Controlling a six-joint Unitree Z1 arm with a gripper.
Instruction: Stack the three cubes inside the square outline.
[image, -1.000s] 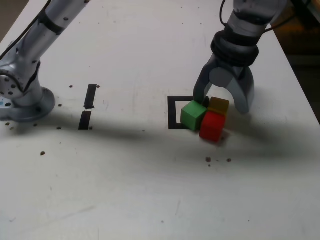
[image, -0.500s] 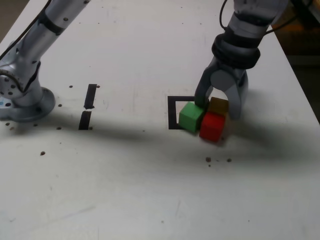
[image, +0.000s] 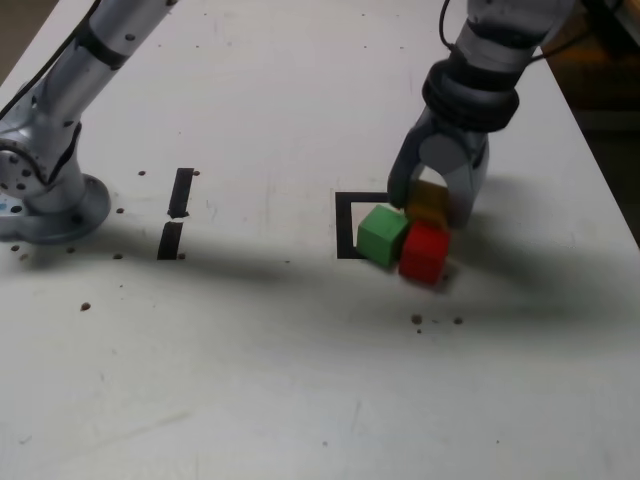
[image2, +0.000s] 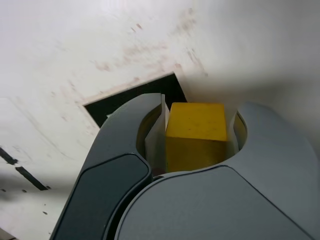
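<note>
Pinching the plain yellow cube (image2: 196, 127), the gripper (image: 434, 205) stands beside red (image: 424, 250) and green (image: 382, 234) cubes

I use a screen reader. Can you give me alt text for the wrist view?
The gripper has its dark grey jaws shut on the yellow cube, seen close from above. Beyond them, a corner of the black square outline lies on the white table.

Green cube (image: 381, 234), red cube (image: 424, 251), yellow cube (image2: 196, 134), black outline (image: 346, 225).
</note>
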